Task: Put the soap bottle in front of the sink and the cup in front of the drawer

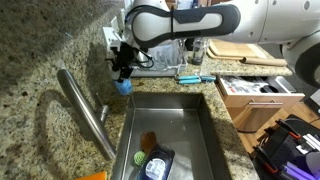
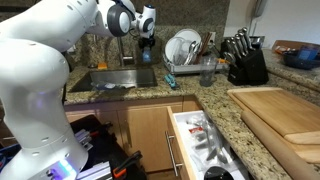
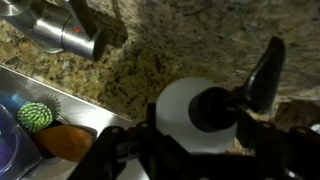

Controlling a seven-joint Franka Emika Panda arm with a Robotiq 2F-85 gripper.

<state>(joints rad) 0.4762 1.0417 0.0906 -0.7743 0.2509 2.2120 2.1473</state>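
In an exterior view I see the gripper point(image 1: 123, 78) closed around the soap bottle point(image 1: 124, 88). The bottle hangs over the granite counter point(image 1: 40, 60), just beside a corner of the sink point(image 1: 185, 122) and near the base of the faucet point(image 1: 85, 112). The drawer point(image 1: 262, 92) is well apart, on the opposite side of the sink. In an exterior view along the counter, the bottle looks very small under the claw, and the cup point(image 2: 208, 70) stands beside the dish rack point(image 2: 183, 50), away from the arm. In the wrist view the black pump point(image 3: 265, 72) and the pale top of the bottle sit between the dark fingers, with the faucet and the sink edge close by. I think the grip is high on the bottle, so it may tilt or slip and fall into the sink. If I carry it low, it can strike the faucet. A hard landing may tip it over.
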